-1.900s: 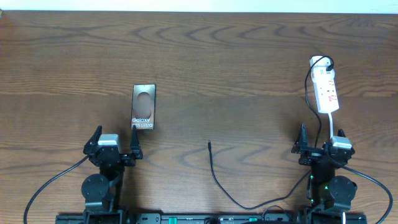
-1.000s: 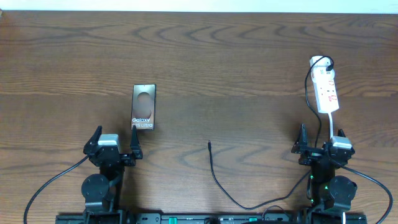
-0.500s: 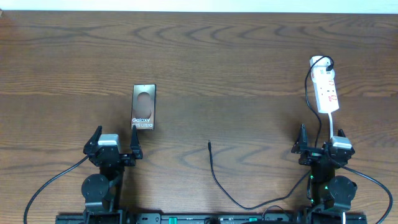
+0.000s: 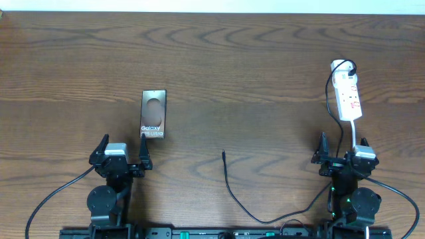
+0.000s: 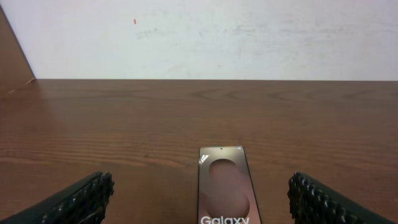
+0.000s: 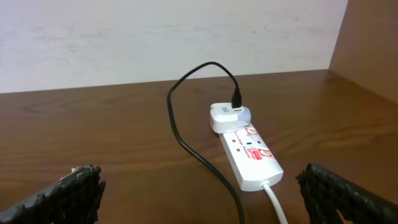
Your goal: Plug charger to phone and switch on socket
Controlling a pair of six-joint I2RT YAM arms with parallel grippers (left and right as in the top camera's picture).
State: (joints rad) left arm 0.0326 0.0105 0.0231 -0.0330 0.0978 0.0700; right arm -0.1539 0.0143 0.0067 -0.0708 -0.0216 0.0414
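Note:
The phone lies flat on the table left of centre, its dark screen showing a brownish oval and "Galaxy"; in the left wrist view it lies straight ahead between the fingers. My left gripper is open just in front of it. The white socket strip lies at the right, a white plug adapter at its far end, and shows in the right wrist view. The black charger cable runs from that adapter down past my open right gripper; its plug tip lies free at the table's centre.
The strip's white cord runs down toward the right arm's base. The left arm's base is at the front edge. A white wall stands beyond the table's far edge.

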